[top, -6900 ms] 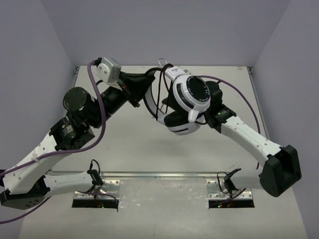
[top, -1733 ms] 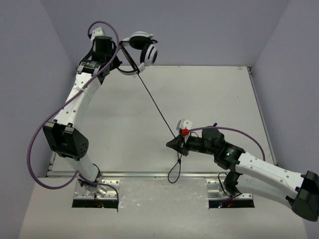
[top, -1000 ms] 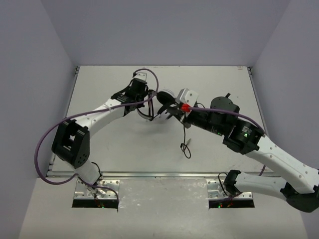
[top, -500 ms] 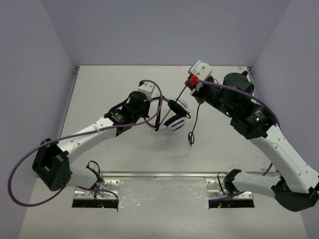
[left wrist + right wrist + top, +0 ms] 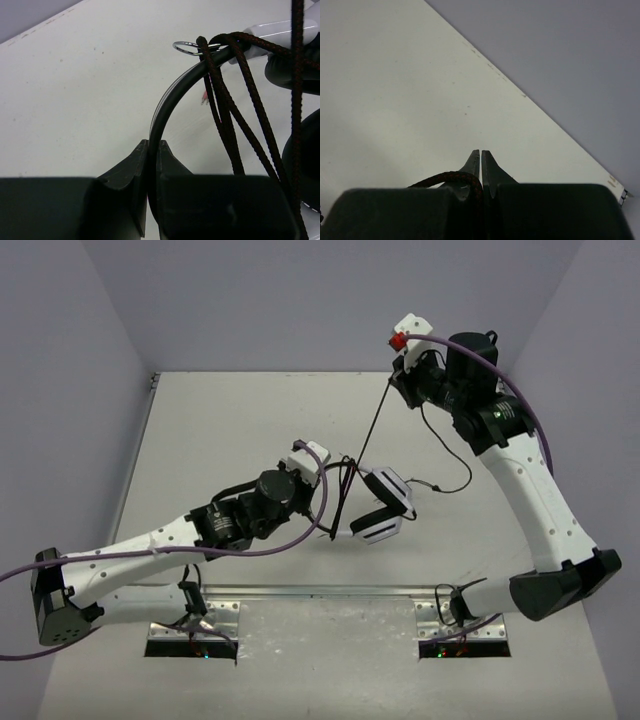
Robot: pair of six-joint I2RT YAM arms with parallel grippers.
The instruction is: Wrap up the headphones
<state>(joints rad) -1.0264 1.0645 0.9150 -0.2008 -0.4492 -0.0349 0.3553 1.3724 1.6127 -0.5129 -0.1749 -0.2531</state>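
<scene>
The headphones (image 5: 385,505), white-and-black ear cups on a thin black headband, hang above the table's middle. My left gripper (image 5: 322,502) is shut on the headband (image 5: 165,102), and several turns of the black cord (image 5: 235,100) lie over the band near a small metal ring (image 5: 187,47). My right gripper (image 5: 397,383) is raised at the back right and shut on the cord (image 5: 452,177), which runs taut down from it to the headphones (image 5: 365,435). A slack length of cord (image 5: 445,475) trails to the right of the ear cups.
The white table (image 5: 230,430) is walled by grey panels at the back and both sides. Thick purple robot cables (image 5: 250,552) loop along both arms. The arm bases and metal mounting plates (image 5: 195,625) sit at the near edge.
My left gripper has carried the headphones nearer and to the right. My right gripper has risen toward the back, pulling the cord taut.
</scene>
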